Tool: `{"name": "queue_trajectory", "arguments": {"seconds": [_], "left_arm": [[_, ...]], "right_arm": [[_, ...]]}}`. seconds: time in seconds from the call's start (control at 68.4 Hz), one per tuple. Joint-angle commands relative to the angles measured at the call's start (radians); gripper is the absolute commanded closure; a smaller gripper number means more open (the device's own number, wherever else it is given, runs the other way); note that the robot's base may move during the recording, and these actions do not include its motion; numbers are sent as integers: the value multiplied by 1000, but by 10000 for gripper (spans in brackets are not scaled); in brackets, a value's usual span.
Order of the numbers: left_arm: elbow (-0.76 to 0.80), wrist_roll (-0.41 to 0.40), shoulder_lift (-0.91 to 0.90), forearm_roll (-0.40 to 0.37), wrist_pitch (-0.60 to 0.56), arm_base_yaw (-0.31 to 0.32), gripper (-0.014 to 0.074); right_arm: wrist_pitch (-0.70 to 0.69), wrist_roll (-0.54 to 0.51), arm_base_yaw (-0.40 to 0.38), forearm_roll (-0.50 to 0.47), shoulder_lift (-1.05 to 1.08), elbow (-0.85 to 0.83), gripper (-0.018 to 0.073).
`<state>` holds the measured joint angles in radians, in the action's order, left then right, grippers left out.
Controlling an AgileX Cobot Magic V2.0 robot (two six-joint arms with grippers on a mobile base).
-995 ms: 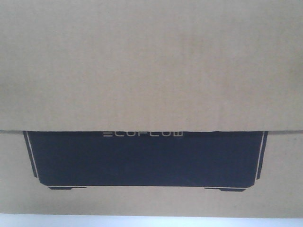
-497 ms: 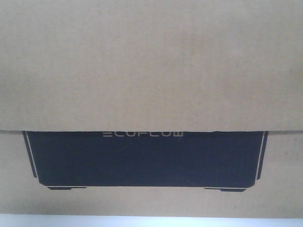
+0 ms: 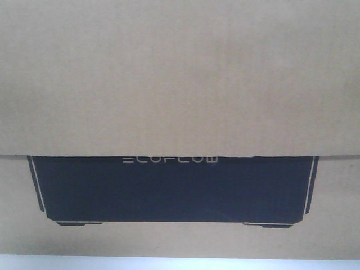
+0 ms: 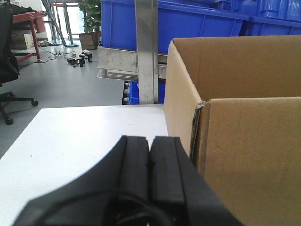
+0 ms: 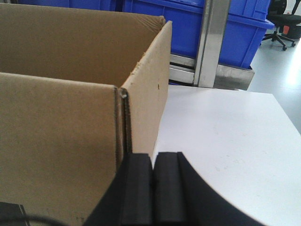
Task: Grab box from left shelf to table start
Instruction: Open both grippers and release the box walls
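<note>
Left gripper (image 4: 149,162): pads pressed together, empty, lower centre, beside box (image 4: 244,132); right gripper (image 5: 153,181): likewise clenched, empty, at opposite box wall; box seen resting on white table (image 4: 84,141), shelf (image 4: 148,61) behind; placement judged done; retreat of arms judged next.

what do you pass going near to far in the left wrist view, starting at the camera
left end effector, shut → white table → metal shelf upright → blue bins → potted plant far across the floor. The open cardboard box runs along the right the whole way.
</note>
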<state>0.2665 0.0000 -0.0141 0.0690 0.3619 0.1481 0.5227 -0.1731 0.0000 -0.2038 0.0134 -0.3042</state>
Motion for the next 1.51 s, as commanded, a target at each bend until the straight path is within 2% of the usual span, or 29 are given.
{"name": "queue_trajectory", "arguments": {"seconds": [0.0, 0.088, 0.293, 0.336, 0.483, 0.556, 1.243, 1.39, 1.448, 1.492], "left_arm": [[-24, -7, -13, -21, -123, 6, 689], [-115, -7, -13, -82, -197, 6, 689], [-297, -7, -13, -83, -374, 4, 689], [-293, -7, -13, -84, -322, 4, 689], [-293, -7, -13, -84, -320, -25, 689], [-293, -7, -13, -109, -320, -34, 689], [-293, -7, -13, -109, -320, -34, 689], [-293, -7, -13, -109, -320, -34, 689], [-293, -7, -13, -109, -320, -34, 689], [-293, -7, -13, -109, -320, -34, 689]], "right_arm": [[-94, -4, -1, 2, 5, -26, 503], [-94, -4, -1, 2, 5, -26, 503], [-94, -4, -1, 2, 5, -26, 503], [-94, -4, -1, 2, 5, -26, 503], [-94, -4, -1, 2, 5, -26, 503], [-94, -4, -1, 2, 5, -26, 503], [-94, -4, -1, 4, 5, -26, 503], [-141, 15, -1, 98, 5, 4, 503], [-172, 73, -1, 169, 5, 40, 503], [-211, 148, -1, 256, 5, 76, 503]]}}
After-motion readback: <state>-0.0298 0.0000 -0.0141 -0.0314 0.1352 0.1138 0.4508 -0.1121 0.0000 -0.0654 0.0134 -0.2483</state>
